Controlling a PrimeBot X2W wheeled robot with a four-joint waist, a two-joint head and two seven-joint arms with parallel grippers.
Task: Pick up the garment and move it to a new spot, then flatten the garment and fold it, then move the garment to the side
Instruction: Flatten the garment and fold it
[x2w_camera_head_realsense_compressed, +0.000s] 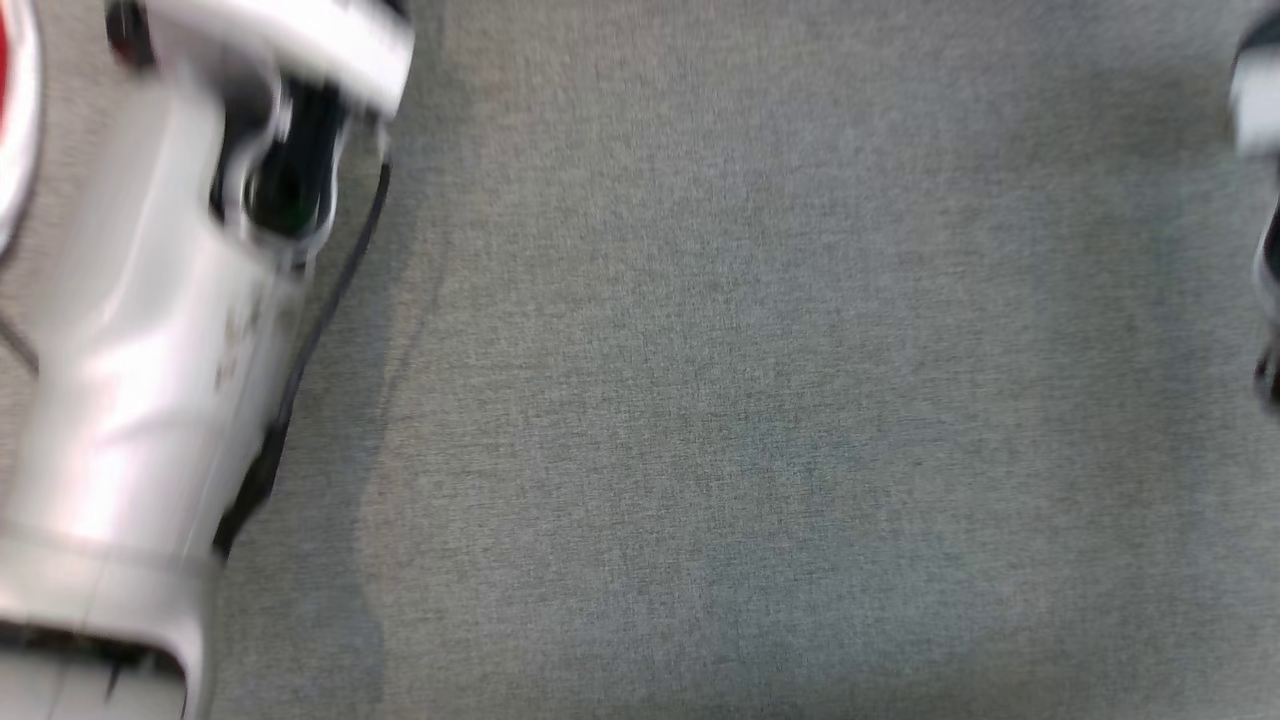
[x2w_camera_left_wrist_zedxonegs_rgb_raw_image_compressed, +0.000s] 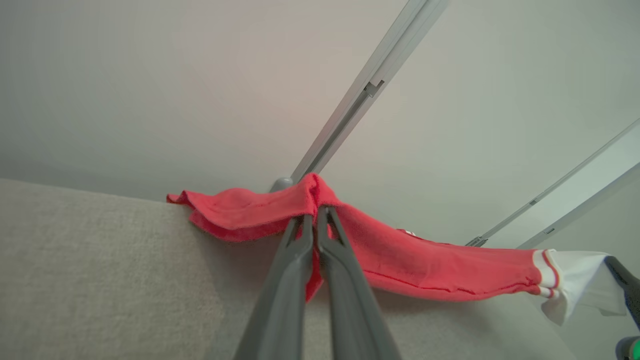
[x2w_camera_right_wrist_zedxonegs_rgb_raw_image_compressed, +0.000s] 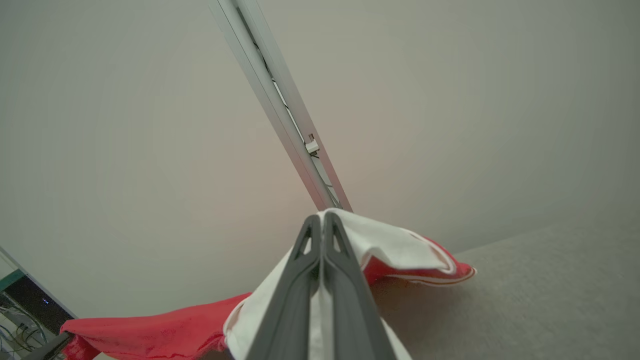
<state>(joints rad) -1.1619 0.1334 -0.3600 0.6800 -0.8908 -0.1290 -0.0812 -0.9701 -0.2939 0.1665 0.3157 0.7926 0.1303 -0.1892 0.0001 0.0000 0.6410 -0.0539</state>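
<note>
The garment (x2w_camera_left_wrist_zedxonegs_rgb_raw_image_compressed: 425, 265) is red with a white, red-trimmed part at one end, and it hangs stretched between my two grippers above the grey cloth table (x2w_camera_left_wrist_zedxonegs_rgb_raw_image_compressed: 100, 275). In the left wrist view my left gripper (x2w_camera_left_wrist_zedxonegs_rgb_raw_image_compressed: 316, 214) is shut on a red fold, and the other gripper's dark tip (x2w_camera_left_wrist_zedxonegs_rgb_raw_image_compressed: 620, 280) holds the white end at far right. In the right wrist view my right gripper (x2w_camera_right_wrist_zedxonegs_rgb_raw_image_compressed: 320, 218) is shut on the white part of the garment (x2w_camera_right_wrist_zedxonegs_rgb_raw_image_compressed: 395, 245). The red cloth trails down to the lower left. The head view is blurred, with my pale left forearm (x2w_camera_head_realsense_compressed: 150, 350) at the left.
The grey cloth table (x2w_camera_head_realsense_compressed: 750, 400) spreads across the head view, and a piece of my right arm (x2w_camera_head_realsense_compressed: 1260, 100) shows at its right edge. A pale wall with a metal rail (x2w_camera_right_wrist_zedxonegs_rgb_raw_image_compressed: 285, 125) stands behind. A dark rack with cables (x2w_camera_right_wrist_zedxonegs_rgb_raw_image_compressed: 20, 310) sits at lower left.
</note>
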